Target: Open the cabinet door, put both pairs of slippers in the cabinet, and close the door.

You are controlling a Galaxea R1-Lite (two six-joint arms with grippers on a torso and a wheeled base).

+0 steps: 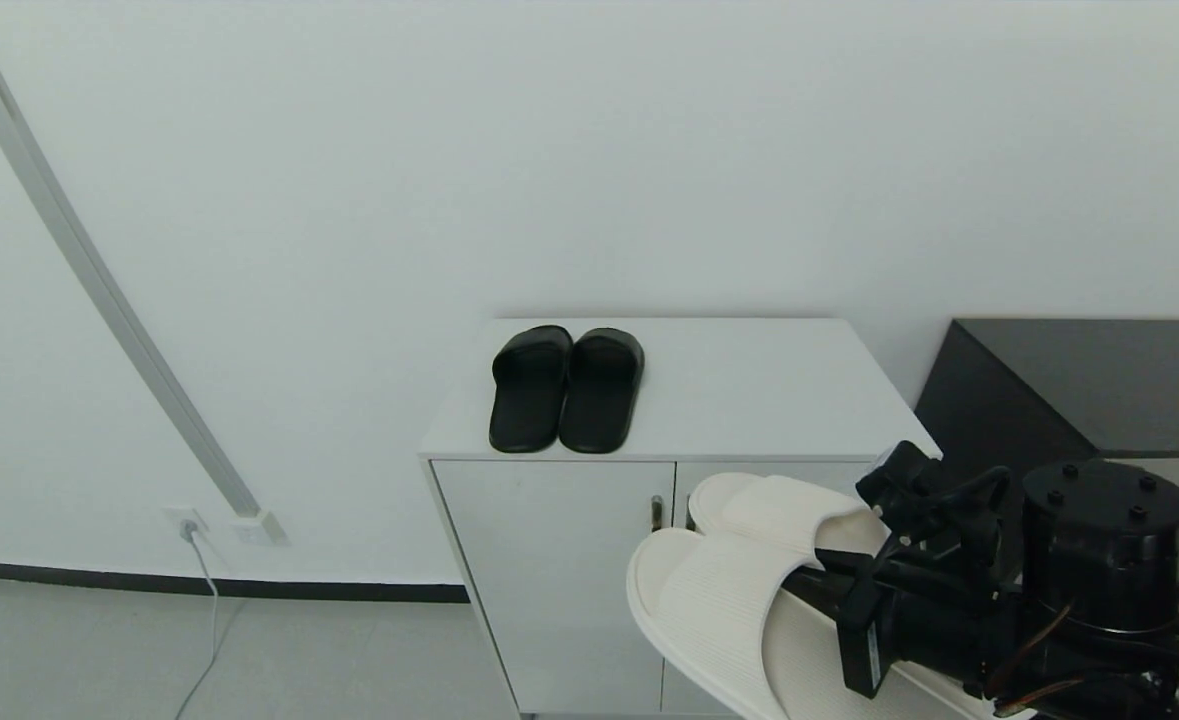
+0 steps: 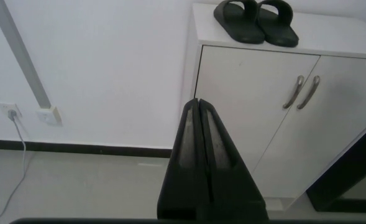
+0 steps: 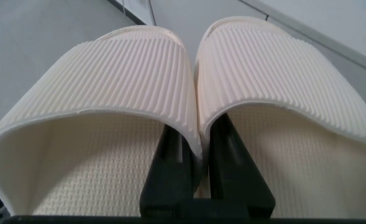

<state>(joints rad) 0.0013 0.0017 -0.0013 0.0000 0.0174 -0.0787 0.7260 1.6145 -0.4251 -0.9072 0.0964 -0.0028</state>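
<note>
- Gripping the pair of white slippers (image 1: 739, 590) (image 3: 189, 93) with the right end effector (image 1: 829, 585) (image 3: 198, 155), with 1 finger under each strap, clenched on the 2 inner strap walls pressed together. Judged a way of carrying both as 1 load.
- Holding that pair low in front of the right door of the cabinet (image 1: 749, 390) (image 2: 245, 106), toes toward it and near the handles (image 1: 657, 512) (image 2: 301, 92) (touching or just short: cannot tell).
- Left on the cabinet top, toward its front left part: the black slippers (image 1: 566, 388) (image 2: 255, 20), side by side and touching, toes toward the wall, heels near the front edge. Easy to take from the front, not yet stowed.
- Shut, both doors, with the 2 handles close together at the middle seam — so no way in for either pair yet.
- Clenched on nothing: the left end effector (image 2: 199, 109), fingers flat against each other, pointed toward the left door from lower down and to its left. Probably the free one for pulling a handle.
- Open floor to the cabinet's left, as far as the wall socket (image 1: 186, 520) and its cable — room for the left door to swing.
- Tighter on the right: a dark unit (image 1: 1079, 390) near that side, and the white pair hanging in the right door's likely path.
</note>
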